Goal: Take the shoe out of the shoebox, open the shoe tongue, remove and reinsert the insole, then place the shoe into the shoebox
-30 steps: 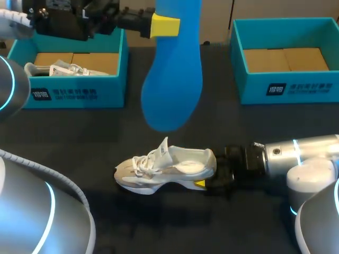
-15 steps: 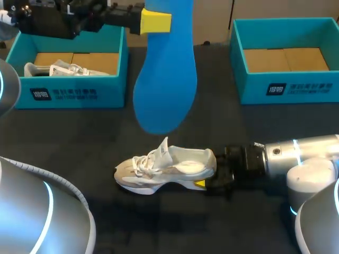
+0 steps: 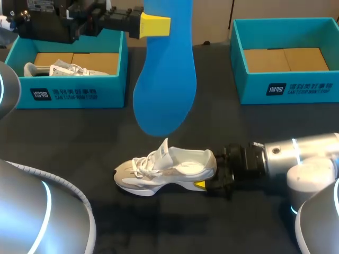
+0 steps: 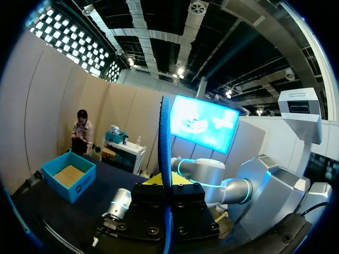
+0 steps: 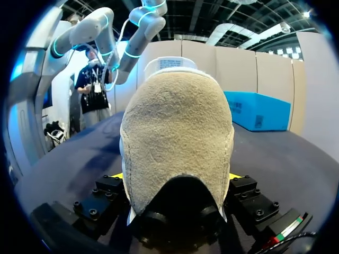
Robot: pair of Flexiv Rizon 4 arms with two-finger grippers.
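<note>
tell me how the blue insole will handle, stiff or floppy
Probably light and fairly self-supporting: the blue insole holds nearly straight though the left gripper pinches only one side edge. It looks thin edge-on in the left wrist view, so it would likely flex if pushed into the shoe.

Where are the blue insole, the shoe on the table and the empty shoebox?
blue insole (image 3: 164, 90), head view, middle of its broad face
shoe on the table (image 3: 177, 168), head view, side of its upper
empty shoebox (image 3: 254, 87), head view, front wall
</note>
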